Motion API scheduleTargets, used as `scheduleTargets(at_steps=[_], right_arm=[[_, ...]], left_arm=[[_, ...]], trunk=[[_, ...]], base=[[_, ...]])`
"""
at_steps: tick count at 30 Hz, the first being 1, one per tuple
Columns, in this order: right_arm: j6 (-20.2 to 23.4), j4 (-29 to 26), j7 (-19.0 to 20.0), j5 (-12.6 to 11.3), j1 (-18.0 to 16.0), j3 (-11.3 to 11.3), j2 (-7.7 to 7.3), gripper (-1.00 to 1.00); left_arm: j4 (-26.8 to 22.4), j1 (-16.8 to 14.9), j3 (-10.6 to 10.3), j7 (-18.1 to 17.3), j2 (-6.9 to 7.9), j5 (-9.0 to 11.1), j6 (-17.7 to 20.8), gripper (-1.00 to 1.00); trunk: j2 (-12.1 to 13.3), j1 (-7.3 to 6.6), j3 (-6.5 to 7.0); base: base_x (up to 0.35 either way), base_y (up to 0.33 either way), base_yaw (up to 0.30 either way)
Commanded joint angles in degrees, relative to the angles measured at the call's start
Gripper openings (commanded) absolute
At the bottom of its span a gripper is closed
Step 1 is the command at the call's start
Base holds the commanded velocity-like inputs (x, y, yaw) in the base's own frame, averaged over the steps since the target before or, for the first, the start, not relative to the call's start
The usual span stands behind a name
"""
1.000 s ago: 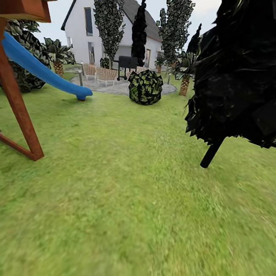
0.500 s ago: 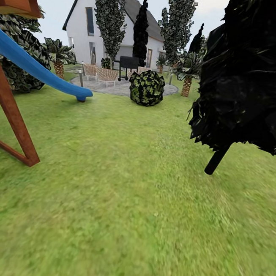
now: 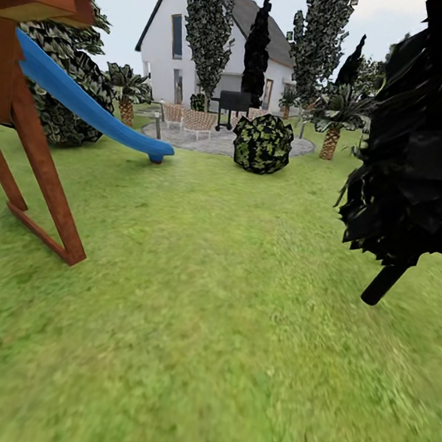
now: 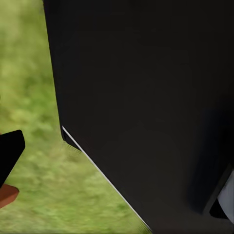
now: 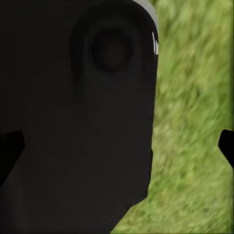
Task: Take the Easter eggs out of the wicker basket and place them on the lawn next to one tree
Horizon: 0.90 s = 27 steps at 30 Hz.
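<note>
The lawn (image 3: pixel 209 329) spreads out broad and green ahead of me in the head view. The Easter eggs and the wicker basket are out of view, but several trees are in view. In the left wrist view my left gripper (image 4: pixel 117 170) is open, its fingertips (image 4: pixel 10 150) at the picture's edges, with my own black body and grass behind. My right gripper (image 5: pixel 117 146) is open too, one fingertip (image 5: pixel 227 144) over grass and nothing held between them.
A wooden playset frame (image 3: pixel 45 182) with a blue slide (image 3: pixel 90 108) stands at the left. A black-leaved mass on a thin dark stem (image 3: pixel 417 167) looms at the right. Far ahead are a round bush (image 3: pixel 262 143), a patio with chairs (image 3: pixel 197 120) and a white house (image 3: pixel 198 48).
The whole head picture has shifted to the right, so the camera has turned left. The playset leg and the black foliage also look a little nearer.
</note>
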Motion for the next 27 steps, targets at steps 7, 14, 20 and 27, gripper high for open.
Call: scheduleTargets(at_steps=[7, 14, 20, 27], right_arm=[[-0.19, 0.04, -0.03, 0.02, -0.02, -0.02, -0.03, 1.00], [-0.19, -0.04, 0.01, 0.02, -0.02, 0.03, -0.11, 1.00], [-0.26, 0.03, 0.05, 0.02, -0.02, -0.02, -0.12, 1.00], [-0.38, -0.02, 0.04, 0.06, -0.02, -0.01, -0.06, 1.00]], left_arm=[[-0.04, 0.00, 0.03, 0.00, -0.01, 0.07, -0.03, 1.00], [-0.04, 0.00, 0.03, 0.00, 0.00, 0.07, -0.03, 1.00], [-0.04, 0.00, 0.03, 0.00, -0.01, 0.07, -0.03, 1.00], [-0.04, 0.00, 0.03, 0.00, -0.03, 0.07, -0.03, 1.00]], trunk=[[-0.02, 0.03, -0.05], [-0.02, 0.03, -0.05], [-0.02, 0.03, -0.05], [-0.02, 0.03, -0.05]], base=[[0.340, 0.000, 0.241], [0.340, 0.000, 0.127], [0.340, 0.000, 0.004], [0.340, 0.000, 0.000]])
